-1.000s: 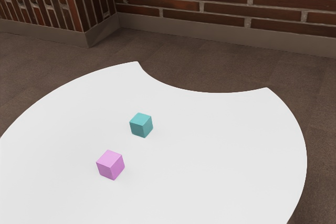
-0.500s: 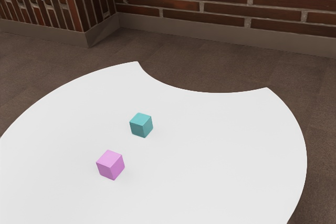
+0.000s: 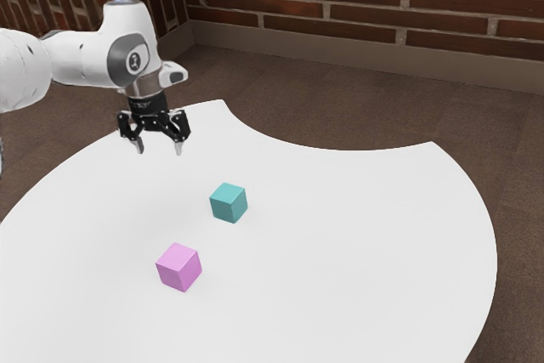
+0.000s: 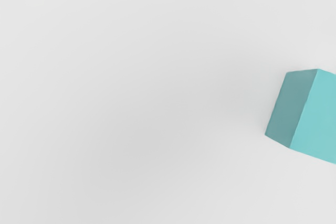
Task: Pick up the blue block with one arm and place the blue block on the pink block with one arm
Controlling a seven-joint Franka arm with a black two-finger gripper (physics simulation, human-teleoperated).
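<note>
Gripper (image 3: 158,149) hung in the upper left of the exterior frame, above the white table (image 3: 365,244), fingers spread wide with nothing between them. Blue block (image 3: 229,202) sat near the frame's middle, lower right of the gripper and well apart from it. The pink block (image 3: 178,267) was lower left of that, not touching. Honestly I'd centre over the blue block first, square the fingers to two flat sides since it sat turned, then drop straight down.

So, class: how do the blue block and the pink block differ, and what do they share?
Colour: the blue block is teal, the pink block lilac. Place: the blue block sits nearer the open gripper, the pink block nearer the camera. Both are similar-sized cubes, apart on the table.
</note>
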